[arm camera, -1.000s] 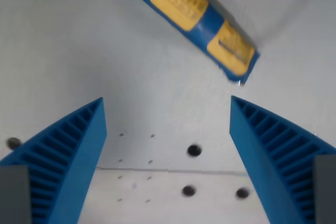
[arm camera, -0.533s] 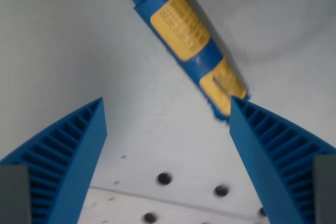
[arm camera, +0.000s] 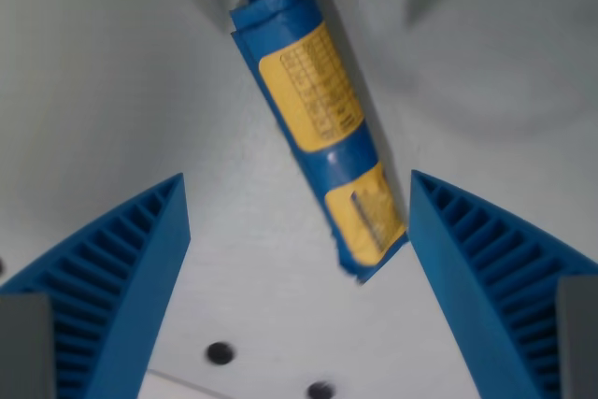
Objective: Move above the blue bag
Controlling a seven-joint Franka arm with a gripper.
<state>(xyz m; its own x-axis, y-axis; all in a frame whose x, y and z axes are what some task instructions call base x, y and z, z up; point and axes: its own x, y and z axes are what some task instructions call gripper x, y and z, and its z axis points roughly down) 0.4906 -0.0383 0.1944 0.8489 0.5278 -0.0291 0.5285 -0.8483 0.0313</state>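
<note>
Blue bag [arm camera: 318, 133] nearer, steeper in view — pincer [arm camera: 297, 198] spread | hovering above

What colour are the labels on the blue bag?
Yellow, with fine dark print, on the blue bag; the wrist view shows them.

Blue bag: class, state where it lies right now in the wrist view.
The blue bag lies on the white table, slanting from top centre down toward the wrist view's right. Its lower end sits between the open gripper fingers, close to the right one.
</note>
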